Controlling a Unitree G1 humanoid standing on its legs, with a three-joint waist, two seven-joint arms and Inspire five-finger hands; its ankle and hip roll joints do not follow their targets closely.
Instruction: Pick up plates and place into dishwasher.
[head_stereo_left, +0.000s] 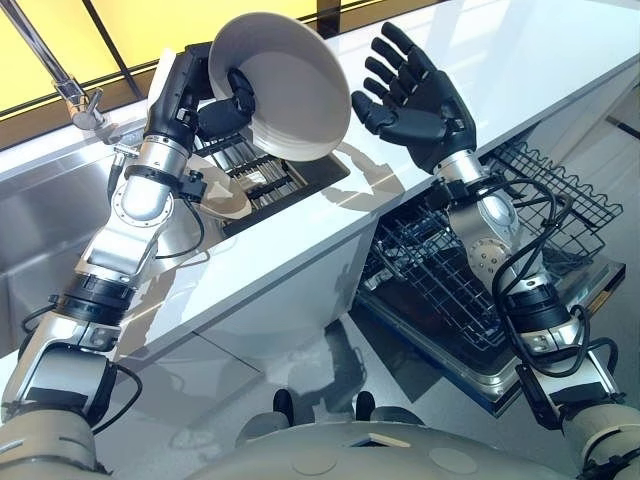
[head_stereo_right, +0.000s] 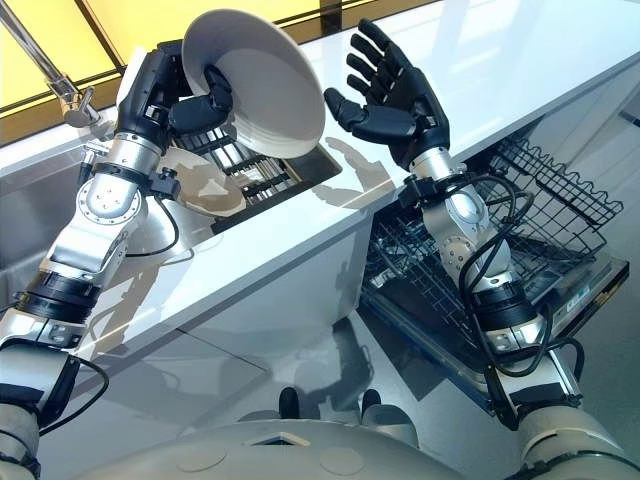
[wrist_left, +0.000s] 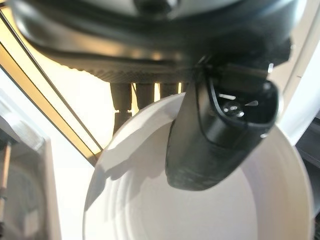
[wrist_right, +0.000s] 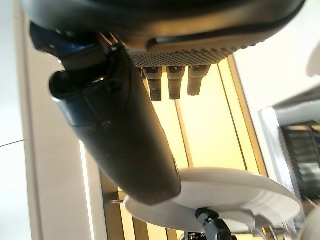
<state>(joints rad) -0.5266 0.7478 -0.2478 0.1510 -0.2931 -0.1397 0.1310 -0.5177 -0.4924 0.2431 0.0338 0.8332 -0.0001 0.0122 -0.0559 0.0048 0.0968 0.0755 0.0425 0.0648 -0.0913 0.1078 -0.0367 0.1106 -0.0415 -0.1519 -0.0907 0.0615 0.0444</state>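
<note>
Looking down through the left eye view, we log the left hand (head_stereo_left: 215, 118) up above the white counter (head_stereo_left: 500, 70), pinching a white plate (head_stereo_left: 290, 90) at its rim, with the thumb inside the well and the fingers behind. The plate is tilted, its hollow facing the camera, and it is clear of the counter. The right hand (head_stereo_left: 420, 95) stands just beside the plate without touching it. Its fingers are straight and spread, its palm is turned toward the plate, and it holds nothing. Under the counter edge the dishwasher (head_stereo_left: 480, 375) is open, and a wire rack (head_stereo_left: 425, 290) stands out over its door. At the left we see a steel sink (head_stereo_left: 40, 210) and a faucet (head_stereo_left: 55, 75). A pale dish (head_stereo_left: 228, 200) lies in the counter's recessed drainer (head_stereo_left: 280, 180).

Right eye view: the layout is the same, with a narrow gap between plate rim and right hand.

Left wrist view: the thumb (wrist_left: 220, 135) presses on the plate's inner face, and the fingers (wrist_left: 122, 100) reach behind the rim.

Right wrist view: the thumb (wrist_right: 125, 135) is extended and the fingers (wrist_right: 172, 82) are straight. Beyond them we see the plate edge-on.
</note>
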